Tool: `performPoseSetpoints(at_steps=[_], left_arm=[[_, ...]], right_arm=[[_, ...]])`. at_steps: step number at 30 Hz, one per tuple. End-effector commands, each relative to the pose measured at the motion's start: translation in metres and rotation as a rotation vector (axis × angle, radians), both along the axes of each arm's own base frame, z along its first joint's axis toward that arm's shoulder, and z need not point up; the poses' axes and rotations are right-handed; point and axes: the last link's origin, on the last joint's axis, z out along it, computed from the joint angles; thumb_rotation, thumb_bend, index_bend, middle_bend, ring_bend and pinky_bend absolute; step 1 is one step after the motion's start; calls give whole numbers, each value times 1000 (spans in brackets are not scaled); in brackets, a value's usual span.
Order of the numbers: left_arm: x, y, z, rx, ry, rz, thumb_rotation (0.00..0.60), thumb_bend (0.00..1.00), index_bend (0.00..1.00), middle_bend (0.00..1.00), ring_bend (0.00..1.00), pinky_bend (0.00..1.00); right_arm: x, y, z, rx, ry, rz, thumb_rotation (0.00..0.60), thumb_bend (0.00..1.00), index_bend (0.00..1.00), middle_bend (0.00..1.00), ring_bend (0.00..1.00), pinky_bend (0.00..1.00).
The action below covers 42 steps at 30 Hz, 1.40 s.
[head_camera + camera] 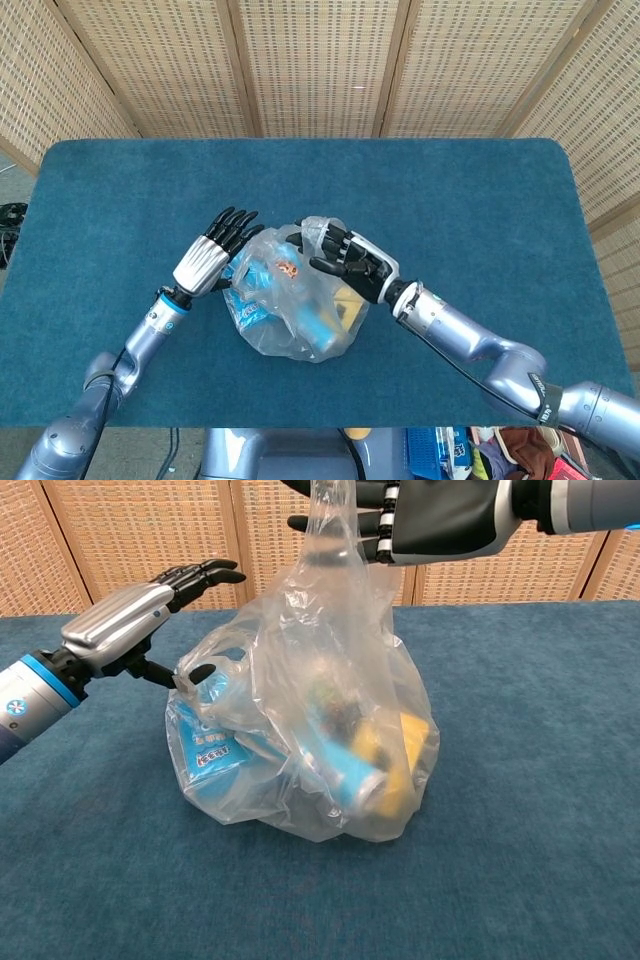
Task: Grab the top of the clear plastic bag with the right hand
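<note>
A clear plastic bag [292, 305] stands mid-table, filled with blue packets, a blue can and something yellow. In the chest view the bag [310, 730] has its neck drawn straight up into my right hand [430, 520], which grips the top at the frame's upper edge. From the head camera my right hand [348, 260] sits over the bag's upper right with plastic bunched in its fingers. My left hand [210, 262] is at the bag's left side, fingers spread and straight. Its thumb in the chest view touches the plastic by the left hand [125, 625].
The blue felt table [470, 200] carries nothing else. Woven wicker screens [320, 60] stand behind its far edge. Both forearms stretch from the near edge toward the bag.
</note>
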Motion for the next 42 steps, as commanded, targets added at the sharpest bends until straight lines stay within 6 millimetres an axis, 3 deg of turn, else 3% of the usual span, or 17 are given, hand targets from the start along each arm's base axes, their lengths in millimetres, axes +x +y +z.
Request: performPoseSetpoints(at_steps=[1,11,15,24,33,42], left_arm=[[3,0,-5,-2,-29,20,600,367,72,0,0,0],[18,-2,-17,-36,-214,83,600,315,47,0,0,0],[24,0,-18,-54,-309,115,600,294,126,0,0,0],[28,1,-17,-94,-394,120,600,277,157,0,0,0],[39,-3,-20,-126,-410,86,600,283,330,0,0,0],[45,-4,-15,-172,-429,46,600,308,376,0,0,0]], right_arm=[[1,1,1,0,-2,5,600,265,222,305,139,0],[2,3,0,-1,2,15,600,268,222,305,140,0],[2,3,0,-2,1,17,600,267,223,305,141,0],[1,2,0,-7,3,20,600,269,222,305,141,0],[0,3,-2,-6,1,26,600,269,222,305,141,0],[-1,2,-1,-8,1,30,600,269,222,305,141,0]])
